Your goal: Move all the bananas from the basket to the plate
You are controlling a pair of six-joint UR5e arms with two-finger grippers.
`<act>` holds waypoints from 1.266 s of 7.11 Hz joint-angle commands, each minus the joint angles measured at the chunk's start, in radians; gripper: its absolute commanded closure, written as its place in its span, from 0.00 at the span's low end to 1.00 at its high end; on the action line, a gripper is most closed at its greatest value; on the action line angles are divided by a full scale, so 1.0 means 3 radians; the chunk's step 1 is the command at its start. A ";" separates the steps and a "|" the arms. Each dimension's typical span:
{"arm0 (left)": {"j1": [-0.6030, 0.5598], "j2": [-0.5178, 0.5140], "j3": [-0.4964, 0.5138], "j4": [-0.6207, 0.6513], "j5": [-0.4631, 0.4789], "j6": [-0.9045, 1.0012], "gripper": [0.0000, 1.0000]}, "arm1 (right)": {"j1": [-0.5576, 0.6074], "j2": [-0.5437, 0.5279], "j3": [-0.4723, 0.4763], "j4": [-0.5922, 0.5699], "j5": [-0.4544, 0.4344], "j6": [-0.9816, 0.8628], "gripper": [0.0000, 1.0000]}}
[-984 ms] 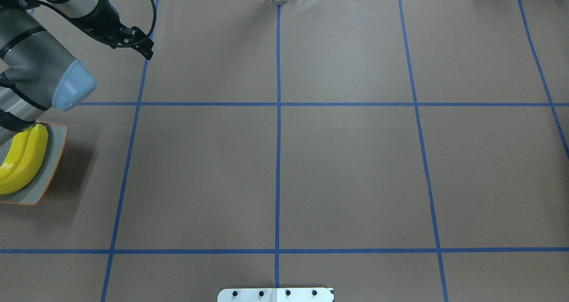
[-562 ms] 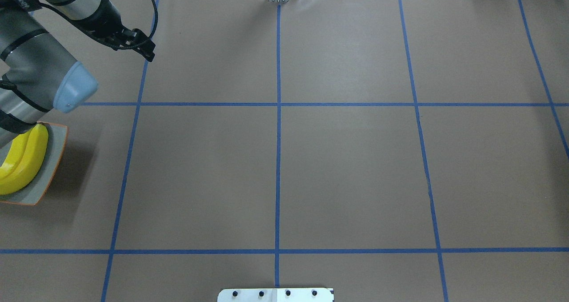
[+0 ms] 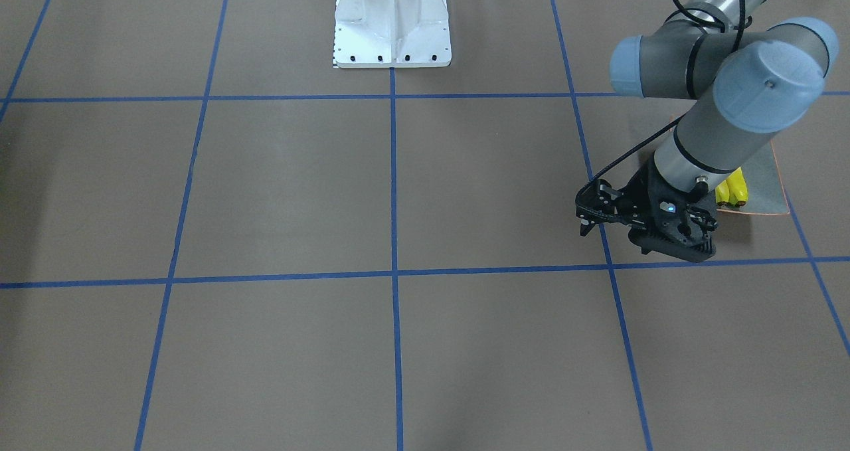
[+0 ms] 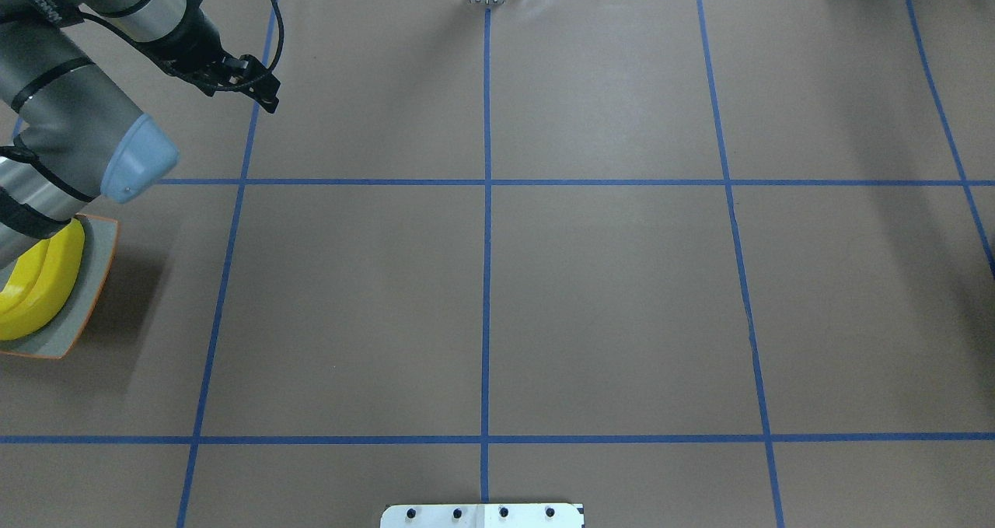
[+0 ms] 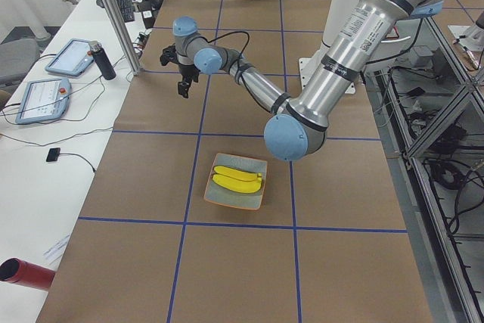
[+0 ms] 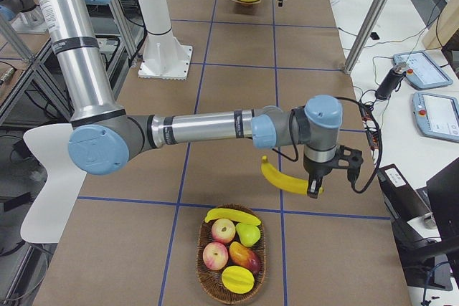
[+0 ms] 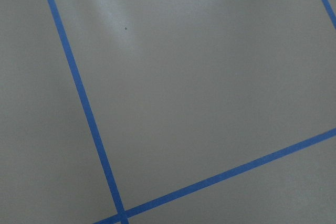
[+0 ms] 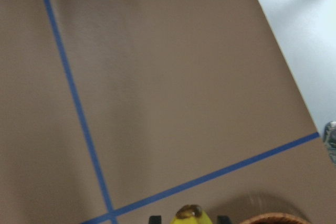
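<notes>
My right gripper had a banana pinched by its end, just beside the basket. Plate sat far from the basket, so the carry could've swung it loose. Left gripper: couldn't tell.

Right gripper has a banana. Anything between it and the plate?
Nothing visible on the table lies between the banana in the right gripper and the plate. The left arm's elbow hangs above one side of the plate, though, and two bananas lie on it.
</notes>
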 commanded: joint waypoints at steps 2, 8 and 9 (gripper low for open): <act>0.0028 -0.0133 -0.0002 -0.0116 -0.0017 -0.0569 0.00 | -0.0835 0.0503 0.0677 -0.0621 0.0022 0.1355 1.00; 0.0206 -0.0242 0.0009 -0.1540 -0.0385 -0.2476 0.00 | -0.1880 0.0866 0.1431 -0.0581 -0.0096 0.2737 1.00; 0.0222 -0.0262 -0.0007 -0.1694 -0.0385 -0.2697 0.00 | -0.2063 0.1014 0.1431 -0.0576 -0.0258 0.2937 1.00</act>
